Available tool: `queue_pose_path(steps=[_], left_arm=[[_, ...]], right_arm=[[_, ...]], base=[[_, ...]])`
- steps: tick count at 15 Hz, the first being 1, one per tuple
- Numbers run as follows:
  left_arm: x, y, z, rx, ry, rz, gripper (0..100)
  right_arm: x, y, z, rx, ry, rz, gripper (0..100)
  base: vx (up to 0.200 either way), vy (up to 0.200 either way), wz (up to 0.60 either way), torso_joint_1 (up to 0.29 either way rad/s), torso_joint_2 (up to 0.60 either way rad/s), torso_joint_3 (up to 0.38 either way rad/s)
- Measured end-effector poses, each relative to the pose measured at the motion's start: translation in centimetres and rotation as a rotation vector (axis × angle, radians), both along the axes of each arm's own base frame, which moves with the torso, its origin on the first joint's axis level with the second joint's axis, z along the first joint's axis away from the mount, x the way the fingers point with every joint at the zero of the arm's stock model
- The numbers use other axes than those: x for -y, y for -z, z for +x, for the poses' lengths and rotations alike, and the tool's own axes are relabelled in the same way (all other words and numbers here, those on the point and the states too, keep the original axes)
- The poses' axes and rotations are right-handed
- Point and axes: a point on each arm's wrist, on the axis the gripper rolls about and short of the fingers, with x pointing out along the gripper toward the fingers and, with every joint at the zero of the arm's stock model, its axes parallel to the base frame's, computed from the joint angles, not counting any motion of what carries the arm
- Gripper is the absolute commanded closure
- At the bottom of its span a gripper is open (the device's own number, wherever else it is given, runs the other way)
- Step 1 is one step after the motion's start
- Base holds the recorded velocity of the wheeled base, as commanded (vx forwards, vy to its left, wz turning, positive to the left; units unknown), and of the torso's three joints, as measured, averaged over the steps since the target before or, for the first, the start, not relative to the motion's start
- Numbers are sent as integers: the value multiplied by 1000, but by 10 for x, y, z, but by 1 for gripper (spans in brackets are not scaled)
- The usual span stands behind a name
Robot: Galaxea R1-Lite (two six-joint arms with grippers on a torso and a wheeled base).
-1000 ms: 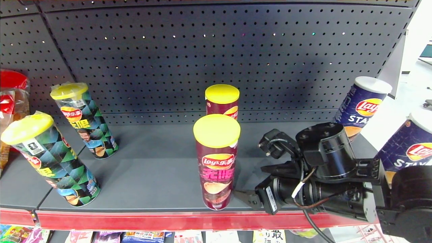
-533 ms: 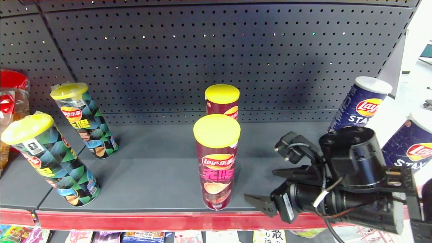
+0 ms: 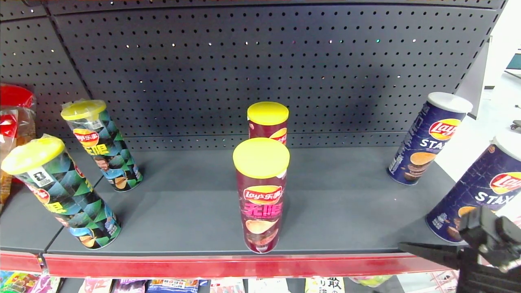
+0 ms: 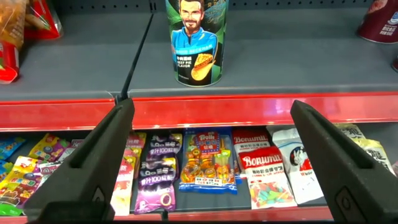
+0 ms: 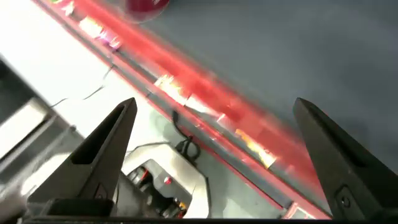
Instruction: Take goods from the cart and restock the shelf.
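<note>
Main hazard: toppling of blue chip canister (image 3: 468,191), just beyond right claw (image 5: 214,115), through a stray sideways brush. Flat matte grey metal shelf (image 3: 346,203), glossy red lip. Tall smooth cardboard cylinders, plastic lids; maroon canister (image 3: 261,195) well left of that claw. Both claws spread wide, empty; left claw (image 4: 211,109) facing the lip.

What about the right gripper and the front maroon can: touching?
Apart. Head view shows bare shelf between the right gripper and the front maroon can.
</note>
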Motion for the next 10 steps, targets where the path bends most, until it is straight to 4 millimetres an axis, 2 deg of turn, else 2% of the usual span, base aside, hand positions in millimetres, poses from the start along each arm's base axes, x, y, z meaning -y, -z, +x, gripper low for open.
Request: queue_pose_path(steps=[3, 5, 10], left_arm=[[0, 0, 0, 0, 0, 0, 0], [0, 0, 0, 0, 0, 0, 0], [0, 0, 0, 1, 0, 0, 0]], right_arm=[[35, 20, -25, 64, -20, -7, 0], [54, 34, -40, 128, 37, -20, 0], [79, 54, -68, 229, 374, -37, 0]], base=[[0, 0, 0, 0, 0, 0], [0, 0, 0, 0, 0, 0], [0, 0, 0, 0, 0, 0]])
